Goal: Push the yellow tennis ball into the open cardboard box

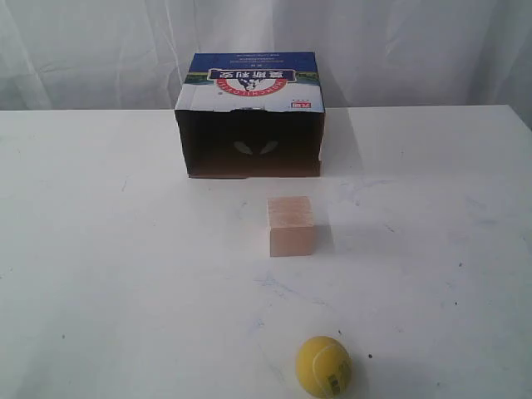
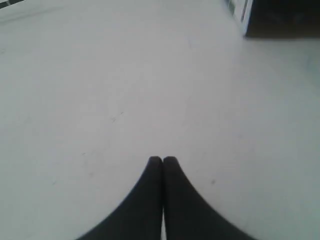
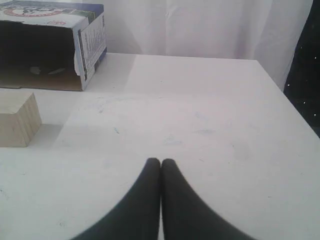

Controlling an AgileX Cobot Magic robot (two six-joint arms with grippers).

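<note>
The fuzzy yellow tennis ball [image 1: 323,366] lies lower right of centre, with the pale wooden cube [image 1: 291,225] between it and the open brown cardboard box [image 1: 249,116] (top centre). Both the left gripper [image 2: 162,160] and the right gripper [image 3: 160,161] are pinched closed and empty; the right is probably nearer.

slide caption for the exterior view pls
A yellow tennis ball in the foreground of a white table, a wooden cube roughly between it and the open cardboard box.
</note>
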